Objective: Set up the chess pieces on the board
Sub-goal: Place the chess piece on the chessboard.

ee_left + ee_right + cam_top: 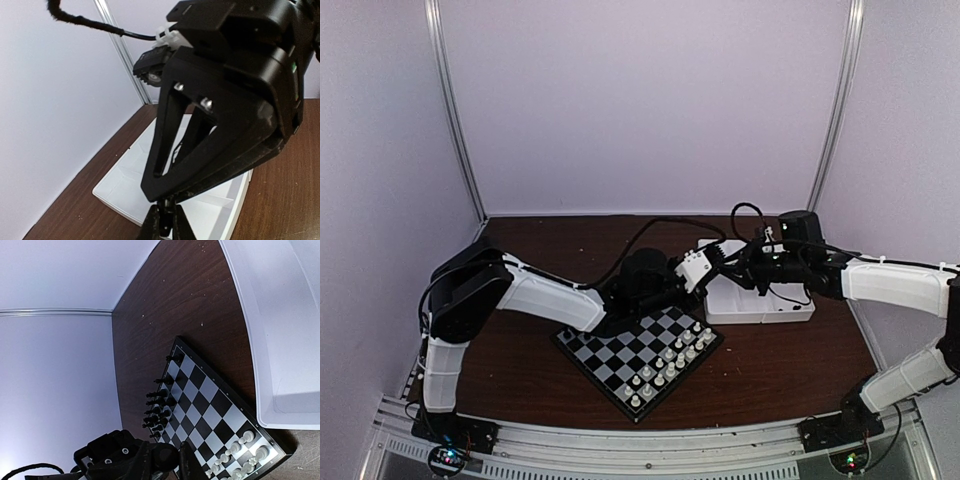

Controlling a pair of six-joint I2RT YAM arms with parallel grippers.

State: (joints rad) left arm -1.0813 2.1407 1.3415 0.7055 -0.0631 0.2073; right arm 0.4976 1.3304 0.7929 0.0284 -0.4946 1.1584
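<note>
My two grippers meet in mid-air over the left end of the white tray (pixel 760 305). In the left wrist view my left gripper (pixel 165 227) is shut on a tiny black chess piece (pixel 165 216). The right gripper (pixel 163 198) closes its tips on the same piece from above. In the right wrist view the right gripper (pixel 169 452) holds a dark round thing, apparently that piece. In the top view the left gripper (pixel 718 258) and right gripper (pixel 735 260) touch tip to tip. The board (pixel 610 355) lies below, with several black pieces (pixel 157 407) along its far-left edge.
Two rows of white chessmen (pixel 670 362) stand on the board's right side, also seen in the right wrist view (pixel 240 455). The tray's compartments (pixel 125 185) look empty. A black cable (pixel 650 232) arcs over the table behind the arms. White walls enclose the table.
</note>
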